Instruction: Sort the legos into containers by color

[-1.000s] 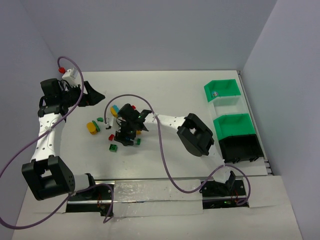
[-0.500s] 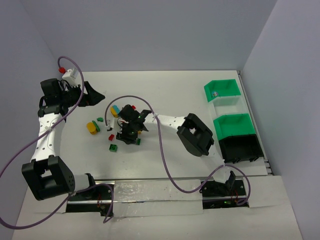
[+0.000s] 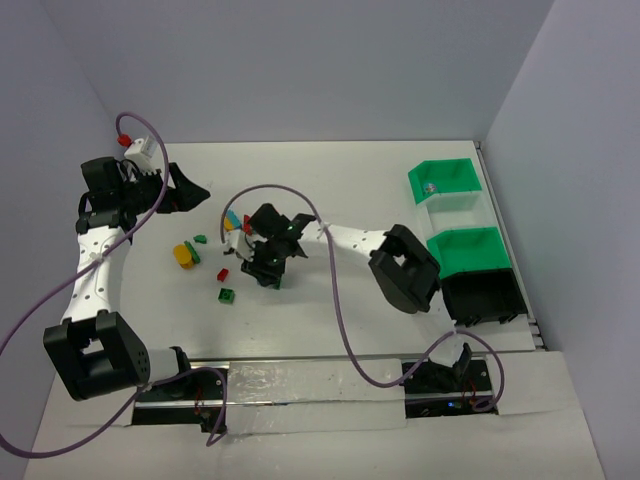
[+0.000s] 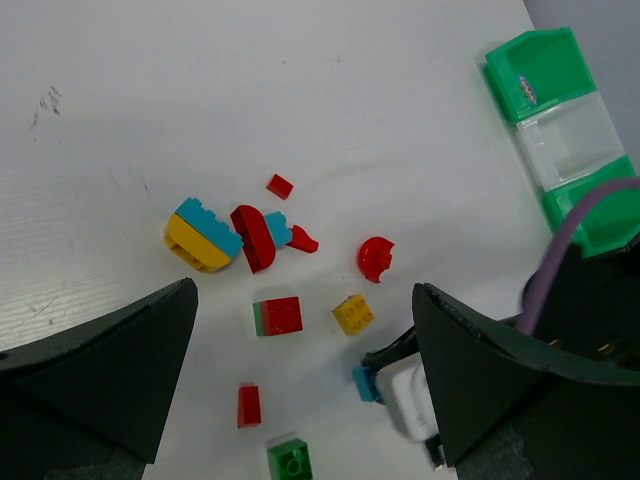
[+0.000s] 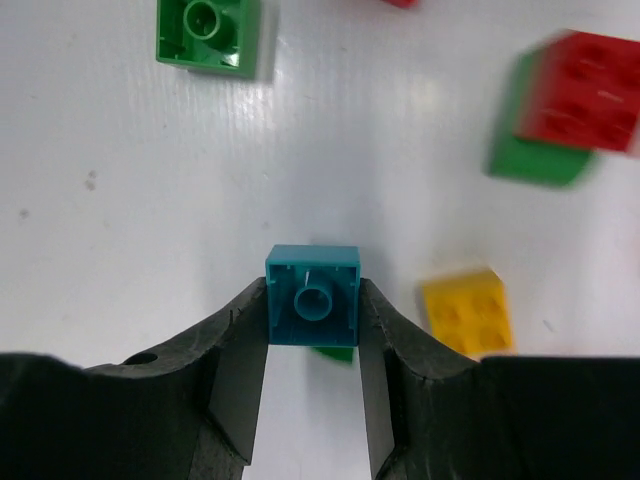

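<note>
My right gripper [image 5: 313,310] is shut on a teal-blue brick [image 5: 313,290], held just above the table over the pile; in the top view it [image 3: 265,268] is at the pile's right side. Around it lie a green brick [image 5: 208,32], a red-on-green brick [image 5: 570,105] and a yellow brick [image 5: 466,312]. My left gripper [image 3: 190,188] is open and empty, high at the back left. Its view shows a yellow-and-blue stack [image 4: 200,235], red pieces [image 4: 376,258] and the held brick [image 4: 366,383]. Green bins [image 3: 445,181] [image 3: 467,252] stand at the right.
A clear bin [image 3: 455,212] sits between the two green bins, and a black bin [image 3: 482,297] stands in front of them. The purple cable [image 3: 325,290] loops over the table beside the right arm. The walls close in the back and both sides.
My right gripper has shifted a little to the right and back over the pile, and its arm has swung right. The left arm has not moved.
</note>
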`<state>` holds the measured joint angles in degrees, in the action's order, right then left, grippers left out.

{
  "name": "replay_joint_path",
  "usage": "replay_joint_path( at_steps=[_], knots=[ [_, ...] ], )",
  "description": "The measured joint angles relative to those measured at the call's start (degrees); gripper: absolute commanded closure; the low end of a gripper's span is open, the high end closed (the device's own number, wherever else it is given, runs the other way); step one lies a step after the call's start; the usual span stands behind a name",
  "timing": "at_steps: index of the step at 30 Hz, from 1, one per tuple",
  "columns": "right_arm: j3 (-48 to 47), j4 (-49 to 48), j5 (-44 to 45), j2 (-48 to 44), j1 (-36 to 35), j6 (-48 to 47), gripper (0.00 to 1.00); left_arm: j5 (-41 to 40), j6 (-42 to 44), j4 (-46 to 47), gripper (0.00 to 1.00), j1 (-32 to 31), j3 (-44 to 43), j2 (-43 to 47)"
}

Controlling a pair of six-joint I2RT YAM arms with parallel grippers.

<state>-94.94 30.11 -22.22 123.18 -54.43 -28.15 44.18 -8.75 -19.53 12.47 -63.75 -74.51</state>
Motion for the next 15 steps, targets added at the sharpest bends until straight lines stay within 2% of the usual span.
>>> replay_joint_path(
  at_steps=[3, 5, 11, 15],
  knots=[
    [0.79, 0.61, -3.34, -5.55, 4.76, 3.73, 0.77, -0.58, 0.20, -0.01, 0.01, -0.31, -0.03, -0.21],
    [0.78, 0.25, -5.33, -10.32, 10.67, 6.62, 0.77, -1.62, 0.58, -0.04, 0.01, -1.04, -0.05, -0.41],
    [0.75, -1.41, -5.06, -22.34, 34.69, 12.87, 0.77, -7.09, 2.11, -0.15, 0.02, -6.04, -0.07, -0.85],
    [0.44, -1.09, -1.29, -23.98, 47.76, 16.24, 0.77, -11.09, 2.65, -0.16, 0.03, -9.37, -0.10, -1.71]
  ],
)
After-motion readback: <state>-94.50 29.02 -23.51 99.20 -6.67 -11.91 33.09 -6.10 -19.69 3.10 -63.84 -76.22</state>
